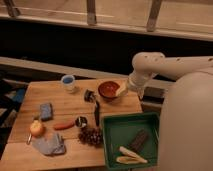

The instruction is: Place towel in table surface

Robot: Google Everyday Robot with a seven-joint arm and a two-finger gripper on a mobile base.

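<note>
One crumpled towel (pixel 50 145) lies well apart from my pincer (pixel 121 89), which hangs at the red bowl (pixel 107 90); I cannot tell its grip state. The towel is probably light and limp, so I should pinch a raised fold.

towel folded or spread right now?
Crumpled, not spread: the towel lies bunched on the table, near-left corner. The jaws are off at the red bowl.

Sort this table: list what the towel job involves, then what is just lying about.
Job: towel; table; gripper, at the rim of the bowl.
Lying about: bowl, cup, sponge, carrot, pine cone, tray.
</note>
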